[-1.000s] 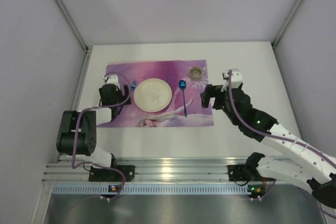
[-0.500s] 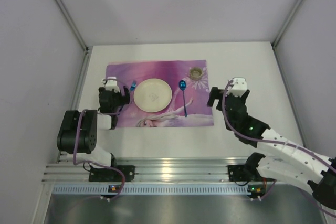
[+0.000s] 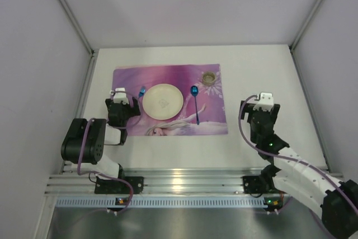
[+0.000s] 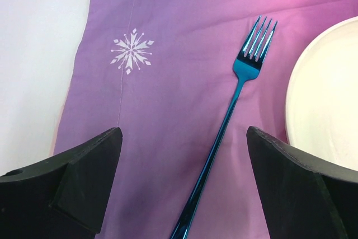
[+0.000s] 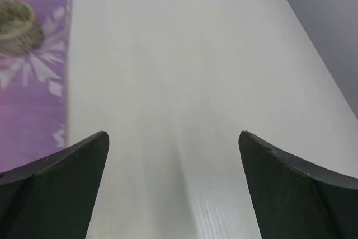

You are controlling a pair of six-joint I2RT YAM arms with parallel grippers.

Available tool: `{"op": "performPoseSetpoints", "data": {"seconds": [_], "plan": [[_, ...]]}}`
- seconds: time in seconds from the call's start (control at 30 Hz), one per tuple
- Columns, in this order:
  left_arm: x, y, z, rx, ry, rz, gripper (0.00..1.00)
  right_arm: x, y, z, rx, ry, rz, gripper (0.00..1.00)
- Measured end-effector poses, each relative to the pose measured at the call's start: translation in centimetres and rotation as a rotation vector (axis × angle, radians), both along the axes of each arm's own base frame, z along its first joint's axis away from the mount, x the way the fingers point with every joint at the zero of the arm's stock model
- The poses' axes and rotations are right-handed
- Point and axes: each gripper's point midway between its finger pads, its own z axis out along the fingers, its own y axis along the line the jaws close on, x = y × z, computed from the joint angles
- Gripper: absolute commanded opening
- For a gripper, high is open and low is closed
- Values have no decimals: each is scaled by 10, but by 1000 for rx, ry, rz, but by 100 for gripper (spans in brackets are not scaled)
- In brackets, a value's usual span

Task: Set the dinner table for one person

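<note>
On the white dinner table lies a purple placemat with a cream plate in its middle. A blue fork lies left of the plate; only its tines show from above. A blue spoon lies right of the plate, with a small brown cup beyond it. My left gripper is open and empty over the fork's handle. My right gripper is open and empty over bare table, right of the placemat. The cup also shows in the right wrist view.
Grey walls enclose the table at the back and both sides. A metal rail with the arm bases runs along the near edge. The plate rim shows in the left wrist view. The placemat's right edge shows in the right wrist view.
My right gripper has drawn back from the placemat's right edge to the right and toward its base. My left gripper has stayed in about the same place.
</note>
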Motion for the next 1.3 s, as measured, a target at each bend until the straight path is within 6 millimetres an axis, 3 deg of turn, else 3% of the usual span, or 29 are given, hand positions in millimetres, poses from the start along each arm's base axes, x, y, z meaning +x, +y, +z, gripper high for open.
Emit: {"op": "performPoseSetpoints", "data": {"seconds": [0.2,0.37,0.47,0.83,1.3], "plan": [[0,1,0,2,-1,6,98,12,-46,-68,-94,116,-8,100],[0,1,1,2,-2,7,98,49,-53,-85,-65,89,107,100],[1,1,1,2,-5,7,98,62,-55,-92,-40,53,128,100],[1,1,2,2,-8,7,98,73,-41,-62,-48,-86,212,100],[1,1,2,2,-8,7,99,76,-40,-59,-48,-95,215,100]]}}
